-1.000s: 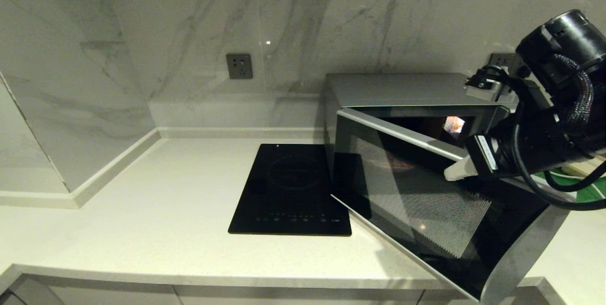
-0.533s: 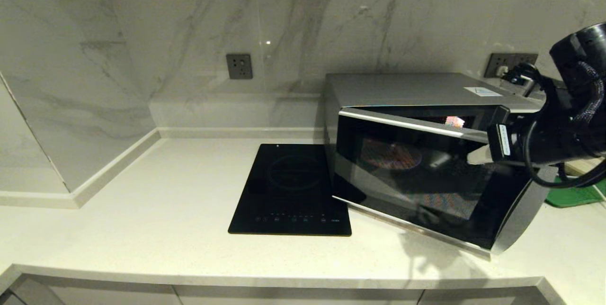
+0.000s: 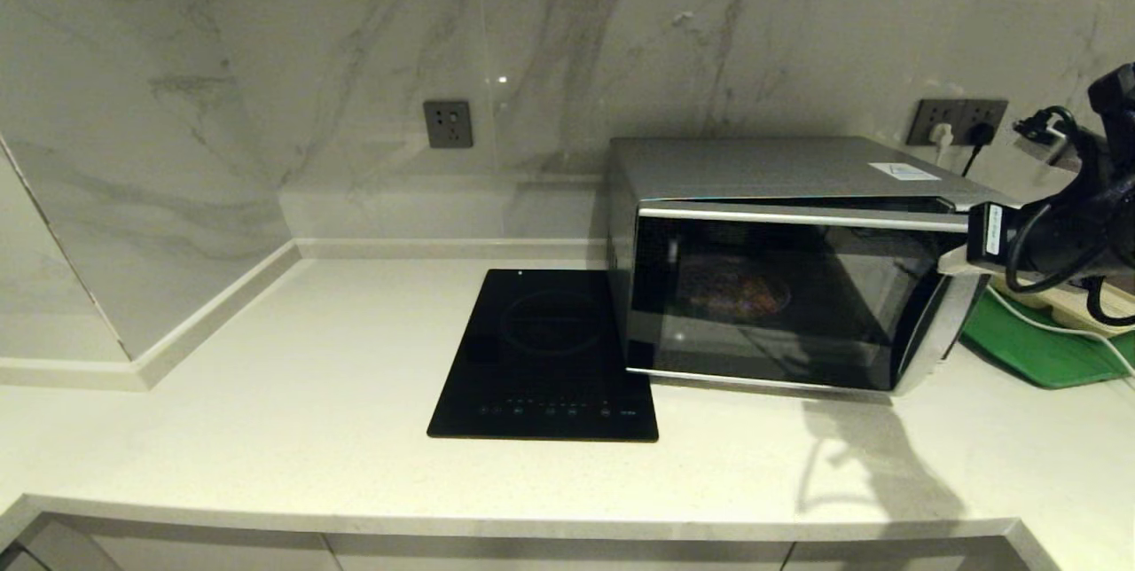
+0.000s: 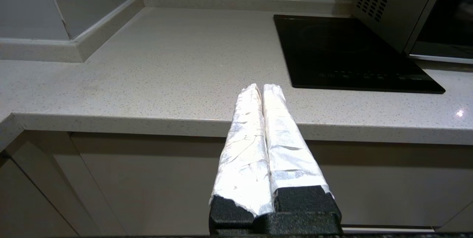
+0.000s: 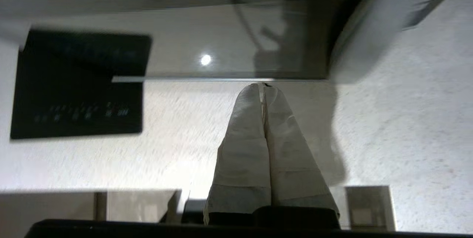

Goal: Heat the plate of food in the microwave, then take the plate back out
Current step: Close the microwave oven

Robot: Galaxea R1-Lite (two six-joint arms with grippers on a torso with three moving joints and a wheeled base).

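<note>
The silver-grey microwave stands at the back right of the counter. Its dark glass door is almost closed, with a thin gap left at the handle strip. Behind the glass I dimly see the round plate of food with orange pieces. My right gripper is shut and empty, its taped fingertips against the door's upper handle-side corner. The right wrist view shows this gripper with its tips at the door glass. My left gripper is shut and empty, parked low in front of the counter edge.
A flat black induction cooktop lies just left of the microwave. A green tray and a beige tray sit to its right, under my right arm. Wall sockets are behind. The counter's front edge is close to the left gripper.
The microwave door has swung from about half open to almost closed. My shut right gripper moved with it, back and to the right. The left arm has kept still.
</note>
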